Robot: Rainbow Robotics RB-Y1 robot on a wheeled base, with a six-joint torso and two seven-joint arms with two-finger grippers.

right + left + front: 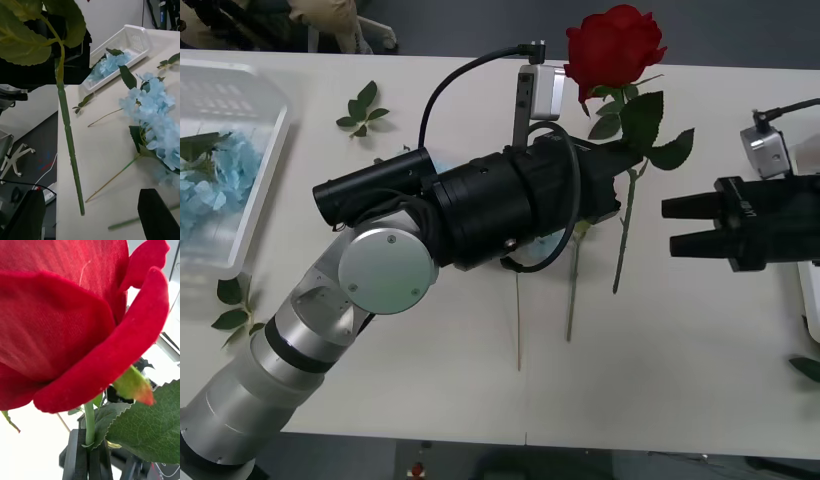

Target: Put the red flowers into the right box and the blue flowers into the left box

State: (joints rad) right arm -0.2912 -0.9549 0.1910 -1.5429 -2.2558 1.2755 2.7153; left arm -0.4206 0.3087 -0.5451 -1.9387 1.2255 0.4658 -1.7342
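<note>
Left hand (89, 461) clamped on red rose (614, 45) stem; right hand (680, 227) spread, empty.

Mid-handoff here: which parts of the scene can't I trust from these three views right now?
- Front view: the blue flowers on the table sit mostly hidden behind the left black forearm.
- Front view: the plain white tray-like right box is cut off by the frame edge.
- Left wrist view: the dark-red artificial rose blocks the table beyond.

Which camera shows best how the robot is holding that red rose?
The left wrist view: the left gripper is shut on the red rose stem below the bloom. The front view shows the whole flower; the right wrist view shows its stem and leaves.
</note>
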